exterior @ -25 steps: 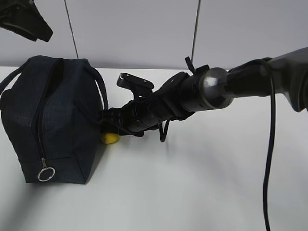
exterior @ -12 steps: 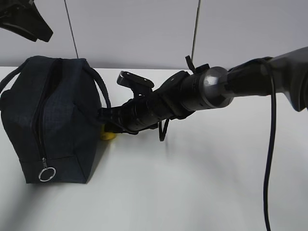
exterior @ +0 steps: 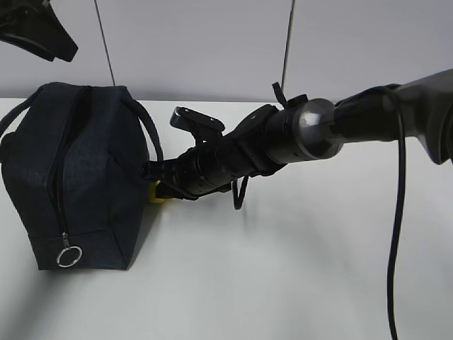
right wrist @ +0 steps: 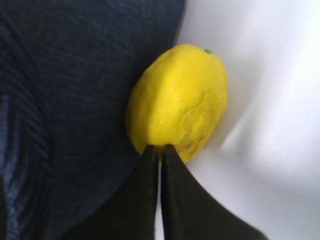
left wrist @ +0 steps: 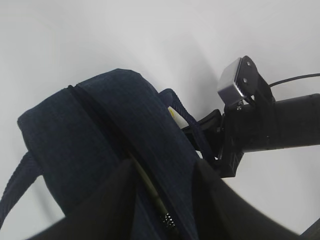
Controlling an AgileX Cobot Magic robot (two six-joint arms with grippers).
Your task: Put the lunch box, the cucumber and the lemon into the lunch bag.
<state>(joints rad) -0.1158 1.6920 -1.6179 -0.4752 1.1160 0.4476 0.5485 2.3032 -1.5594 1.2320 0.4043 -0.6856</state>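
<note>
The bag (exterior: 71, 177) stands at the left of the exterior frame, its zip looking mostly closed; the left gripper's jaws can be made out in the left wrist view, as it hovers over the bag's top. Just right of the bag, the lemon (right wrist: 177, 100) lies on the table (exterior: 283, 283) against the fabric. The right gripper (right wrist: 160, 152) has its fingertips pressed together at the lemon's near end, gripping nothing; lifting now would likely leave the lemon behind, or nudge it along the bag. Box and cucumber are not visible.
</note>
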